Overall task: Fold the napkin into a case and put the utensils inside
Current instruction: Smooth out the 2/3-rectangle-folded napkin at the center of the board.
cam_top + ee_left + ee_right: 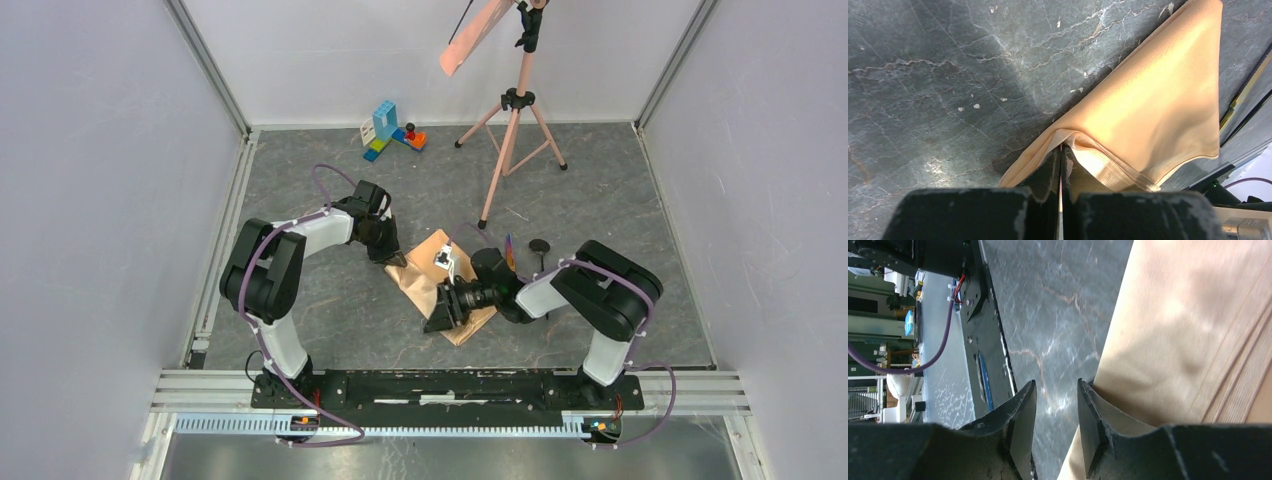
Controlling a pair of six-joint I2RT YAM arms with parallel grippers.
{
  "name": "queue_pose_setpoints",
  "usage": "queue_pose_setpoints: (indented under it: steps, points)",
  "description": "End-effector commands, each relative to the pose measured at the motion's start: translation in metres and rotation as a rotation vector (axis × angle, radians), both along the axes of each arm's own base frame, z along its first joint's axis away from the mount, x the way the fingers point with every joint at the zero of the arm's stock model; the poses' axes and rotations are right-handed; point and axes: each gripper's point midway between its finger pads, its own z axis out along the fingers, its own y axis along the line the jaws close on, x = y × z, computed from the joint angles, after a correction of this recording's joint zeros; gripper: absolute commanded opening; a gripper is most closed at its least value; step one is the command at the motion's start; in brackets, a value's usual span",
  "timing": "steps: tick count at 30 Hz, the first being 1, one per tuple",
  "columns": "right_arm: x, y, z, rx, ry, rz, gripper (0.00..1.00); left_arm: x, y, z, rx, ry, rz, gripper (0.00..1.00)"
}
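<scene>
The peach-tan napkin (430, 272) lies folded in layers on the grey table between the arms. My left gripper (396, 259) is shut on its left corner; in the left wrist view the gripper (1061, 150) pinches the lifted cloth edge, and the napkin (1153, 100) spreads away to the right. My right gripper (438, 321) is open at the napkin's near edge. In the right wrist view the gripper (1055, 390) has bare table between its fingers, and one finger rests on the napkin (1193, 330). The iridescent utensil (510, 249) and the black round-ended one (540, 247) lie right of the napkin.
A pink tripod (510, 135) with a salmon strip (472, 38) on top stands at the back. Coloured toy blocks (392, 130) lie at the back middle. White walls enclose the table; the arms' base rail (450, 385) runs along the near edge.
</scene>
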Motion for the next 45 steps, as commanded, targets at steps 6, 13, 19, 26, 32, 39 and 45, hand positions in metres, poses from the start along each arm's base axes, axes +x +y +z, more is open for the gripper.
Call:
queue_pose_setpoints:
  steps: [6, 13, 19, 26, 32, 39, 45]
  points:
    - [-0.04, -0.045, -0.002, 0.003, -0.026, 0.023, 0.43, 0.003, 0.011, -0.019, 0.054, 0.014, 0.022, 0.02]
    - [-0.058, -0.077, -0.022, -0.087, -0.018, -0.023, 0.43, 0.004, 0.008, -0.015, 0.039, 0.013, 0.015, 0.02]
    - [-0.045, -0.081, -0.002, -0.133, -0.143, -0.026, 0.48, 0.004, 0.004, -0.01, 0.021, 0.013, -0.002, 0.02]
    - [0.012, -0.08, 0.025, -0.212, -0.287, -0.098, 0.52, 0.001, -0.004, 0.015, -0.041, -0.013, -0.024, 0.07]
    - [0.045, -0.076, 0.019, -0.27, -0.282, -0.169, 0.42, 0.0, -0.012, 0.06, -0.106, -0.076, -0.047, 0.31]
    - [0.045, -0.077, -0.006, -0.346, -0.271, -0.209, 0.28, -0.017, -0.007, 0.071, -0.123, -0.084, -0.044, 0.4]
    - [0.034, -0.074, -0.017, -0.353, -0.242, -0.314, 0.25, -0.033, 0.001, 0.053, -0.101, -0.052, -0.029, 0.27]
